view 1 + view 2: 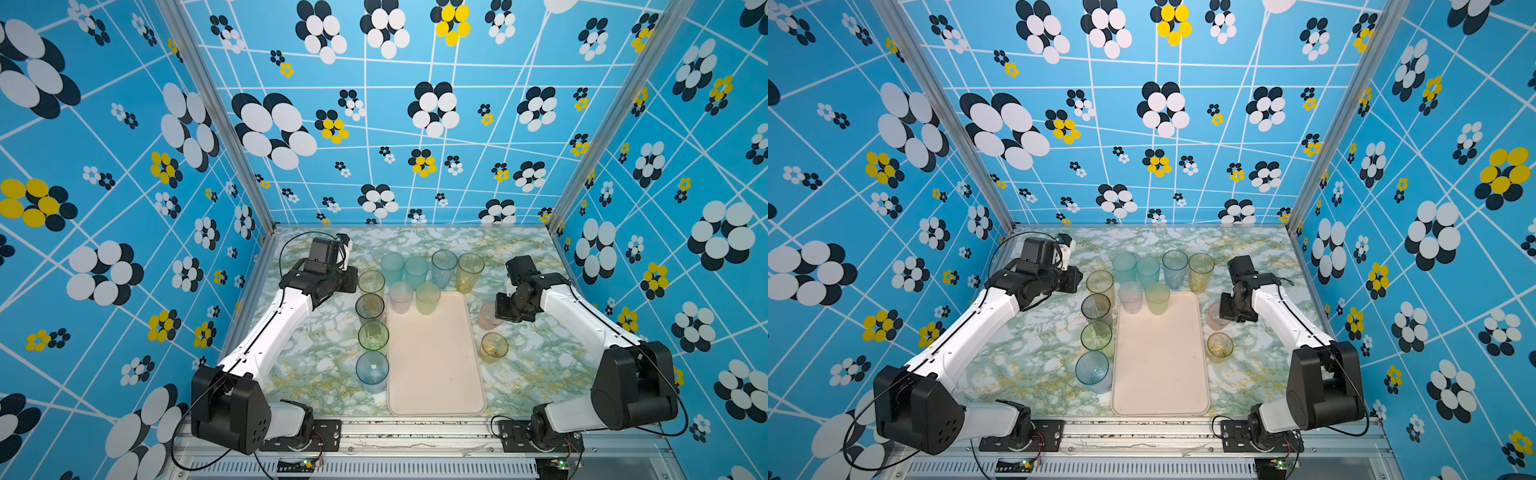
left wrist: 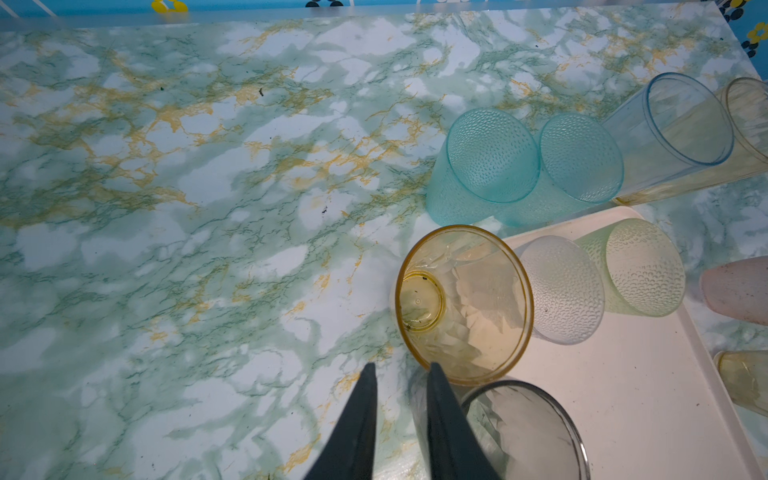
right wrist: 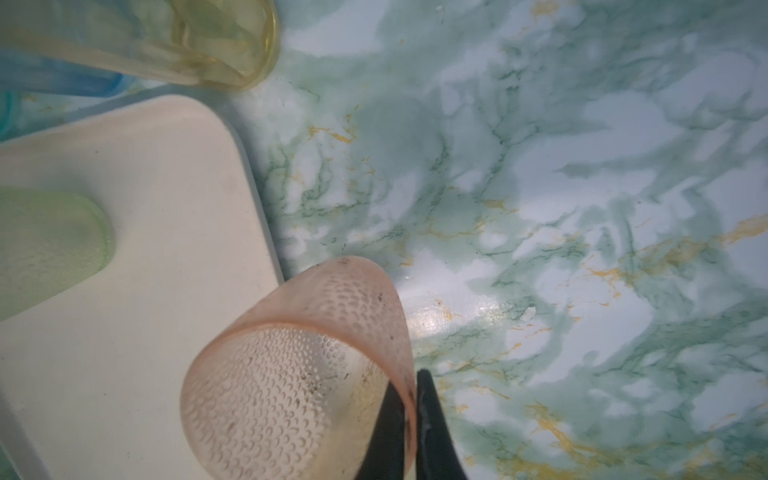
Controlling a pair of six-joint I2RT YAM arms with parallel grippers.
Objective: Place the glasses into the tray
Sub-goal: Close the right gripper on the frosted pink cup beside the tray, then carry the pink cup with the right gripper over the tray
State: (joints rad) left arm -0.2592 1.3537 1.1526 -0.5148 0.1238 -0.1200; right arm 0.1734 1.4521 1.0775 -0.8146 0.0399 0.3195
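Pinching a pink glass (image 3: 299, 374) beside the tray (image 1: 434, 365)
On the marbled table (image 1: 316, 361) the tray is laid, with a whitish glass (image 1: 401, 297) and a green glass (image 1: 428, 297) stood at its far end; the pink glass's wall is nipped by the right gripper (image 3: 409, 386), while the left gripper (image 2: 402, 366) is held with jaws slightly apart, empty

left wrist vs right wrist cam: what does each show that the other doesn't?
Left wrist only: the left gripper, jaws apart and empty, beside the amber glass; the smoky grey glass; two teal glasses; the whitish glass on the tray. Right wrist only: the right gripper pinching the pink glass by its wall, one finger inside, one outside. Both: the tray, the green glass on it, the pink glass beside the tray.
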